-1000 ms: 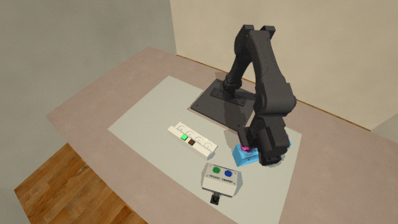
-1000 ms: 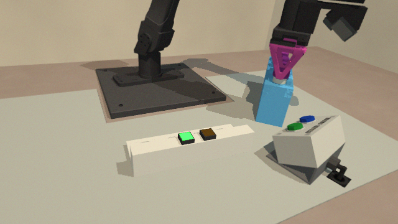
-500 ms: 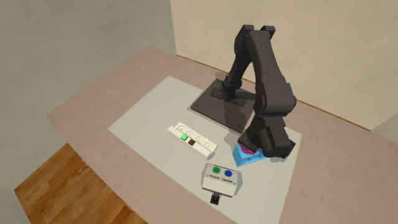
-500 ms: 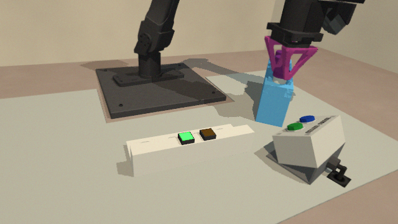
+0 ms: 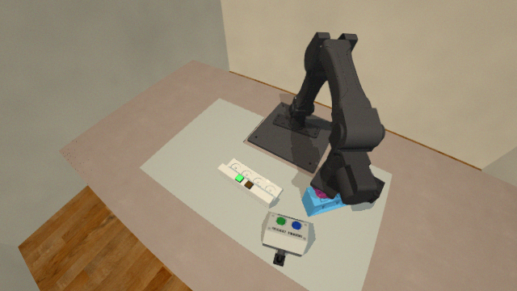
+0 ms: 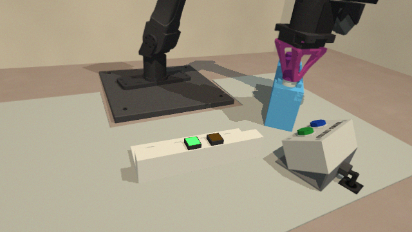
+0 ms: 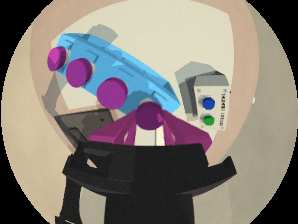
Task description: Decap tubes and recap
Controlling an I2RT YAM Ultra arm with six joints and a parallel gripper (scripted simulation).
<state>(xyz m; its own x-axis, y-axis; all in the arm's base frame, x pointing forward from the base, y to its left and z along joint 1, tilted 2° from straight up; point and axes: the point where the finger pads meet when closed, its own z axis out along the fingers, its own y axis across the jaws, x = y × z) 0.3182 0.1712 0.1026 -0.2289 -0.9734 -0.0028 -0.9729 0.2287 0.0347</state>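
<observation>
Caps line the top of the blue decapping station on the bench, and the magenta-fingered tool stands straight above the end one — clamped on that purple cap, which sits on its tube at the end of the row nearest the key desk. Three more purple caps run away along the station's long axis in the wrist view, each on its own tube. On the cap tray the green lamp glows and the amber lamp is dark; the nests look bare from above, so this reads as the re-capping stage. The relation that counts is vertical — tool, cap and tube share one upright axis, so the likely next move is a twist about it until the cap stops. READY and CYCLE lie just beside the station, well within reach.
</observation>
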